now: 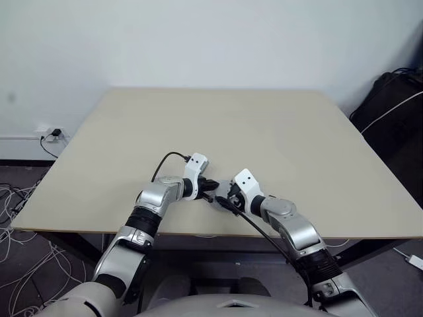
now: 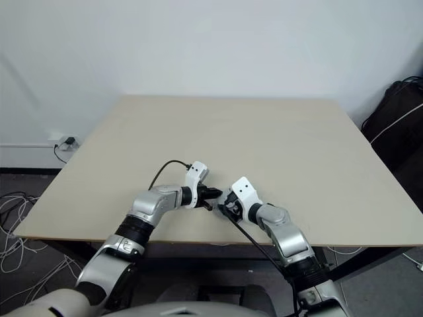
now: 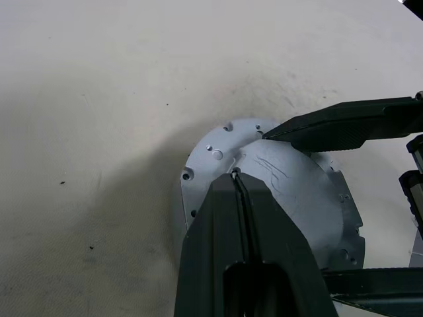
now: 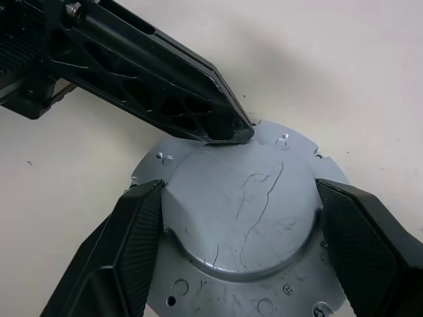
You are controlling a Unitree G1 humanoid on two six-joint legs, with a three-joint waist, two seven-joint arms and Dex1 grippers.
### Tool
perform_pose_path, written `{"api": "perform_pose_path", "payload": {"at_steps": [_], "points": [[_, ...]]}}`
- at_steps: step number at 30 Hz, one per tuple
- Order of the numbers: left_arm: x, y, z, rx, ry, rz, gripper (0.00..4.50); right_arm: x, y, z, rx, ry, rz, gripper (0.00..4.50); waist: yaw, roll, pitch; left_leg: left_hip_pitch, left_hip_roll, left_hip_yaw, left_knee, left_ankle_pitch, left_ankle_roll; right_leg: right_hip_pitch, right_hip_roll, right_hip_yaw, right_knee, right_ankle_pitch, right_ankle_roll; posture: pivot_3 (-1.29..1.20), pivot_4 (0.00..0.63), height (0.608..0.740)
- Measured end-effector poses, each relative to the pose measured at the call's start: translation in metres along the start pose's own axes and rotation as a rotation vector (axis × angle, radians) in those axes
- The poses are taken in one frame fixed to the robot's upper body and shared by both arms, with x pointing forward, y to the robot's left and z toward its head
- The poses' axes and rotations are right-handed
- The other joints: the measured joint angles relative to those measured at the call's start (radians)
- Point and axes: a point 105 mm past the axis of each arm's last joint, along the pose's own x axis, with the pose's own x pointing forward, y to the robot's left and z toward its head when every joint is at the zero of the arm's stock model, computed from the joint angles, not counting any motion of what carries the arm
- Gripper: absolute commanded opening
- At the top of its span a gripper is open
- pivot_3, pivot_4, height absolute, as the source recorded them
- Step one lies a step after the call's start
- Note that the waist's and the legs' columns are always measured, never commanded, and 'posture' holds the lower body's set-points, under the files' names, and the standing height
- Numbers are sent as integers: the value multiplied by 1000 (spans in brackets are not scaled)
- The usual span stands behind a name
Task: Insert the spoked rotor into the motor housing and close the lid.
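A wide beige tabletop [image 1: 264,139] carries everything here, with a pale wall behind it. A black bag [image 1: 394,105] sits on the floor off the tabletop's far right corner, and loose cables [image 1: 20,198] trail over the floor beside the left edge.

Both arms reach in over the near edge and meet close to its middle. The right gripper [image 4: 239,218] points forward and to the left, its two black fingers [image 4: 135,244] spread wide, one pressed against each side of the raised grey centre of the lid [image 4: 241,211]. So it holds the lid by that dome. The left gripper [image 3: 239,181] points forward and to the right toward it, its fingers pressed flat together into one narrow tip. In the right wrist view that closed tip rests at the far edge of the dome, where the dome meets the flat flange.

The lid lies plain grey face up near the middle of the near edge, its flange ringed with small screw holes and its dome marked with thin scratches. It sits flat, and whatever is under it is hidden; the tabletop shows directly around its rim. In the head views the lid is partly covered by the two grippers.
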Motion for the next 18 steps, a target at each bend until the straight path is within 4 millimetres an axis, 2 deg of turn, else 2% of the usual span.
{"api": "perform_pose_path", "payload": {"at_steps": [6,14,16,18], "points": [[5,-17,-4,-2,15,-97,0,0,0,0,-2,0,-1,3263,-1,0,0,0,0,0,0,0,0,0,-1,0,0,0,0,0,0,740],[9,-16,-2,8,8,-70,0,0,0,0,-1,1,-1,3263,-1,0,0,0,0,0,-1,0,0,0,-1,0,0,0,0,0,0,740],[9,-16,-2,9,9,-70,0,0,1,0,1,2,0,4028,-1,0,0,0,0,0,-1,0,0,0,-1,0,0,0,0,0,0,740],[9,-16,-2,9,9,-70,0,-1,2,-2,6,6,-1,4477,-1,0,0,0,0,0,-1,0,0,0,0,0,0,0,-1,0,0,740]]}}
